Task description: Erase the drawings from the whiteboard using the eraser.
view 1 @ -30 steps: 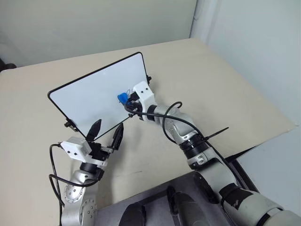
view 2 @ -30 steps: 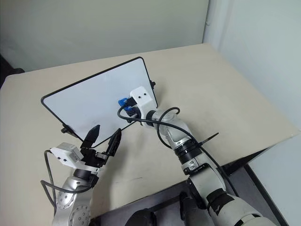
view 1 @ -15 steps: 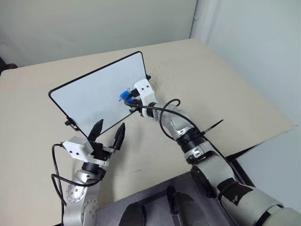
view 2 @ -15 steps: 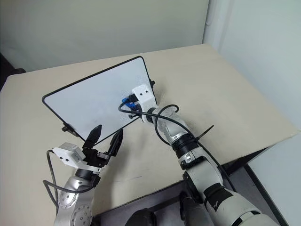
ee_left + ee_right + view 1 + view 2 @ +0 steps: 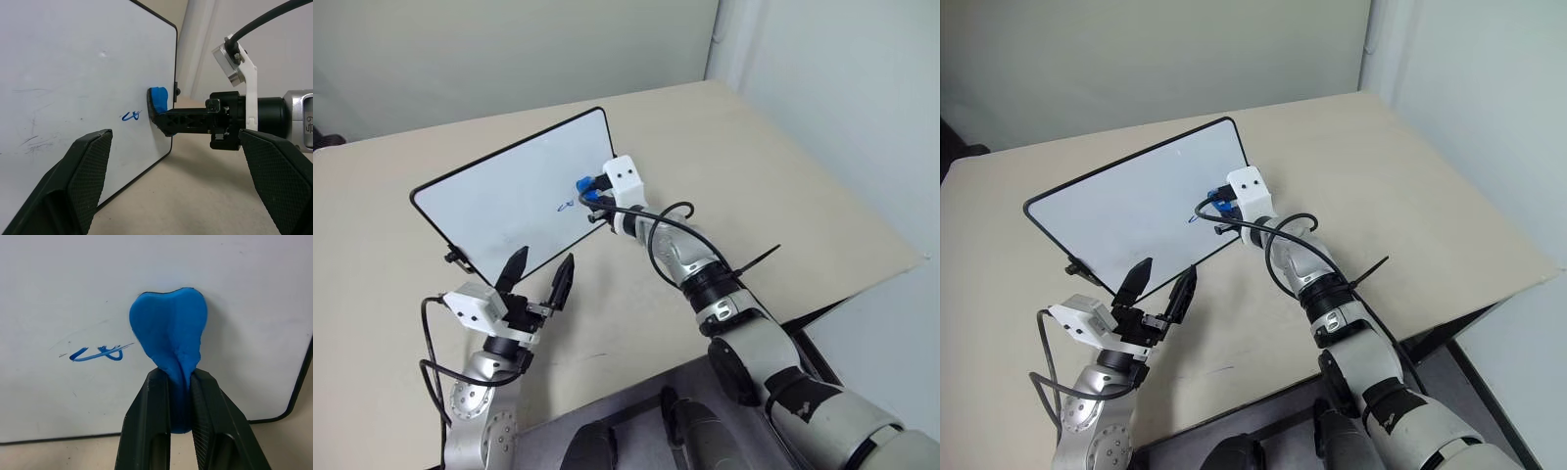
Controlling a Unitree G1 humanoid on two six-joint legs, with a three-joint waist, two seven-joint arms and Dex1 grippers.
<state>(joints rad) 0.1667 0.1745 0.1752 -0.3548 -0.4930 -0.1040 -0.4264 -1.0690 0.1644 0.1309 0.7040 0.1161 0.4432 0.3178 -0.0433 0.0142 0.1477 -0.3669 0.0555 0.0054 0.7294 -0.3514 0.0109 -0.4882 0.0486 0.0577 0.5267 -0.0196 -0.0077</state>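
Note:
The whiteboard [image 5: 499, 211] stands tilted on the beige table. Near its right edge is the drawing [image 5: 98, 353], a short blue scribble, also seen in the head view as the drawing [image 5: 565, 206]. My right gripper [image 5: 178, 382] is shut on the blue eraser [image 5: 168, 333]. The eraser [image 5: 158, 98] is pressed against the board just beside the scribble, on the side of the board's right edge, and does not cover it. My left gripper [image 5: 538, 274] hovers open in front of the board's lower edge with nothing between its fingers [image 5: 88, 166].
The table [image 5: 754, 186] stretches to the right of the board, and its edge drops off at the right and near sides. A black cable [image 5: 671, 230] loops off my right forearm. Faint grey smears [image 5: 34, 142] mark the board's surface.
The right gripper carried the eraser up and to the right, off the scribble, which now shows as a small leftover mark. The left arm stayed put.

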